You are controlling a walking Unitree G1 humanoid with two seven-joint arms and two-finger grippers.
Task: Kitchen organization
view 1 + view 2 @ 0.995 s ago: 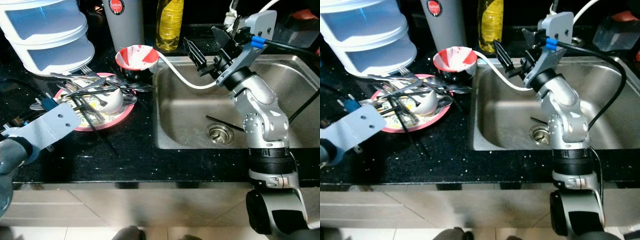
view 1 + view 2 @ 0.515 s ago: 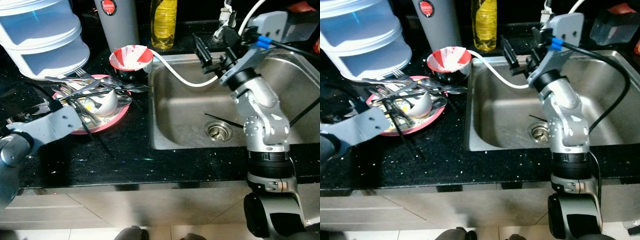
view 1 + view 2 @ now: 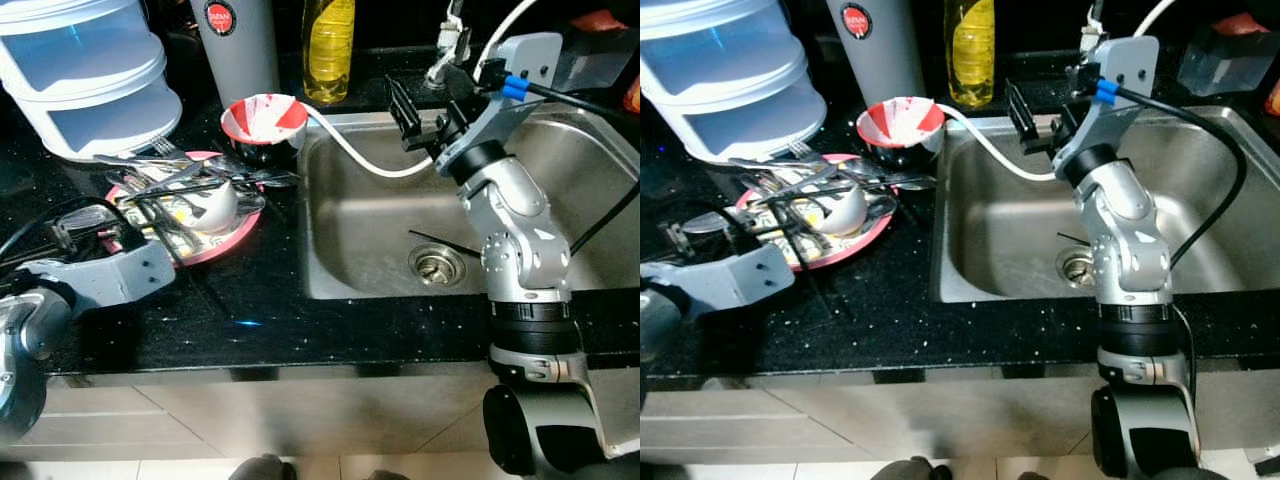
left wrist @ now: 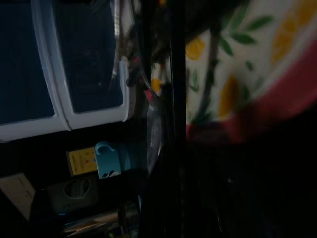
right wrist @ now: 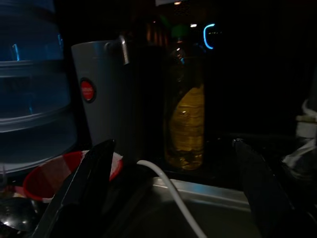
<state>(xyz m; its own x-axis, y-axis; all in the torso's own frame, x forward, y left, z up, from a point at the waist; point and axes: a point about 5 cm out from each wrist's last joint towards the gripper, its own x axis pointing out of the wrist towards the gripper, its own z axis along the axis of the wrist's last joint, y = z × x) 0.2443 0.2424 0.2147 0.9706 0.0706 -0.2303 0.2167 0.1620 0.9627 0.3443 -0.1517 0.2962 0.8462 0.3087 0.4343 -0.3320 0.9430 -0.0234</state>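
Turned since the earlier frame, your left gripper (image 3: 75, 232) now sits beside the pink plate (image 3: 238, 235) of heaped cutlery (image 3: 185, 180); its jaw state cannot be told. Your right gripper (image 3: 425, 100) hangs spread above the sink (image 3: 370, 225). Advance carelessly and protruding handles may scatter.

1. The sink (image 3: 370, 230) is brushed, dull-shining steel.
2. The counter (image 3: 260, 310) is glossy black speckled stone.
3. The plate (image 3: 235, 232) looks glazed.
4. The cutlery (image 3: 190, 175) is shiny metal.
5. The stacked containers (image 3: 90, 75) are translucent plastic.
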